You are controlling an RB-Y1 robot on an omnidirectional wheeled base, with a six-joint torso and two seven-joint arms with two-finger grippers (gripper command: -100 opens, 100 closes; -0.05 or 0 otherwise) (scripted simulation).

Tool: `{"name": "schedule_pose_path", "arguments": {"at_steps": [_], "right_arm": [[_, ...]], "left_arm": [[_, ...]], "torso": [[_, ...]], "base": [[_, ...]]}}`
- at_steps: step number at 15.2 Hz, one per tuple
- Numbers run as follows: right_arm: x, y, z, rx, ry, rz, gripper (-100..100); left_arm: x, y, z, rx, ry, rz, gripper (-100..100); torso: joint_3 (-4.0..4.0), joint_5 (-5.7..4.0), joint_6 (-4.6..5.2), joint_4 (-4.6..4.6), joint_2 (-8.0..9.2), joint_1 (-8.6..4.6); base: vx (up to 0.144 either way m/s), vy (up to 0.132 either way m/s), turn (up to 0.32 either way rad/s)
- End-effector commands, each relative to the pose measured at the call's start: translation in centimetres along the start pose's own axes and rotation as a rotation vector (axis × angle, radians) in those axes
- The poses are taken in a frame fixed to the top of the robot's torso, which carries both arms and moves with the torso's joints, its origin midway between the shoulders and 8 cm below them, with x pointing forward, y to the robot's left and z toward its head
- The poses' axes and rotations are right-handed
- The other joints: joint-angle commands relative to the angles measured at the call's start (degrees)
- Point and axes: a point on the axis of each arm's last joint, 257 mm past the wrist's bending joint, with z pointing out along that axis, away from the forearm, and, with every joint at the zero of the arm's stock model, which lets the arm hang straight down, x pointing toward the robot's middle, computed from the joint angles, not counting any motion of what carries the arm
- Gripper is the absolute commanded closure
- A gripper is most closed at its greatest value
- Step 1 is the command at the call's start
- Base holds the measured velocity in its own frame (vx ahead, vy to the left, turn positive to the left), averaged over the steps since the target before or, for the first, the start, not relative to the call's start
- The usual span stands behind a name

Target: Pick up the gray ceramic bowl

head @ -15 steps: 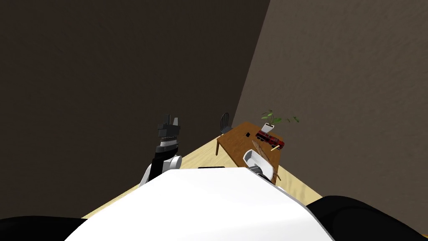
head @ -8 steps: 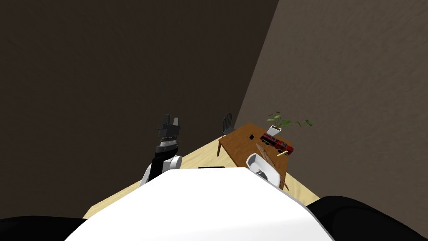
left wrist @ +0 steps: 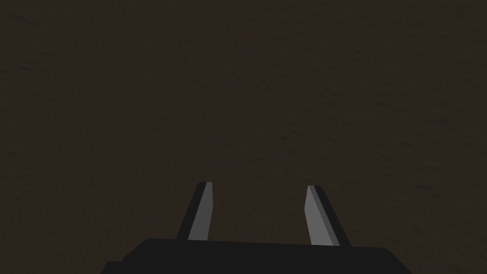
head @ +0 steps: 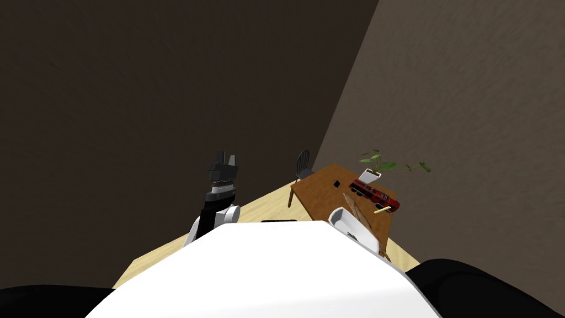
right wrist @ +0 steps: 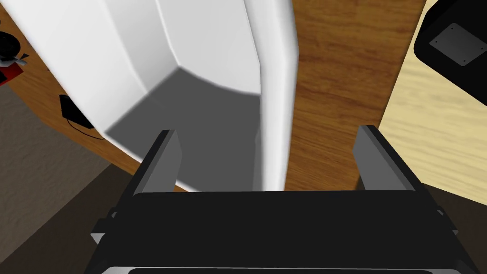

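Over on the right, the wooden counter [head: 320, 194] is sitting further right than a second ago, which is just me turning. The plain white-grey, angular bowl [head: 343, 219] is lying at its near edge, long side along that edge, hollow facing up. Right gripper [right wrist: 268, 137] fingers [right wrist: 164, 161] are spreading wide, straddling its wall. Left gripper [left wrist: 257, 214] is spreading too.

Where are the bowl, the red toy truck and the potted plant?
white bowl [right wrist: 199, 57], right wrist view, inner wall.
red toy truck [head: 374, 195], head view, body.
potted plant [head: 370, 175], head view, white pot.
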Motion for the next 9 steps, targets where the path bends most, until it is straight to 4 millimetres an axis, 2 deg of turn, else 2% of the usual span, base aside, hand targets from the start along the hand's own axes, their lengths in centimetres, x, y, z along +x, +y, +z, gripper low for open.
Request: {"name": "schedule_pose_path", "arguments": {"at_steps": [1, 6, 7, 8, 9], "right_arm": [[0.3, 0.1, 0.6, 0.002, 0.004, 0.008, -100], [0.8, 0.3, 1.9, 0.004, 0.01, 0.022, -100], [0.6, 0.3, 1.6, 0.004, 0.01, 0.018, -100], [0.7, 0.3, 1.7, 0.004, 0.009, 0.02, 100], [0.6, 0.3, 1.7, 0.004, 0.009, 0.02, 100]], "left_arm": [[0.0, 0.0, 0.0, 0.0, 0.0, 0.0, 0], [0.0, 0.0, 0.0, 0.0, 0.0, 0.0, 0], [0.0, 0.0, 0.0, 0.0, 0.0, 0.0, 0], [0.0, 0.0, 0.0, 0.0, 0.0, 0.0, 0], [0.0, 0.0, 0.0, 0.0, 0.0, 0.0, 0]], "torso": [[0.0, 0.0, 0.0, 0.0, 0.0, 0.0], [0.05, -0.02, -0.01, 0.02, 0.09, -0.06], [0.05, -0.02, -0.01, 0.02, 0.09, -0.06], [0.05, -0.01, 0.0, 0.02, 0.09, -0.04], [0.05, -0.01, 0.01, 0.02, 0.09, -0.02]], "base": [[0.003, -0.005, 0.056], [-0.003, -0.013, 0.062], [-0.002, -0.009, 0.017], [0.0, 0.0, 0.0], [0.0, 0.0, 0.0]]}}
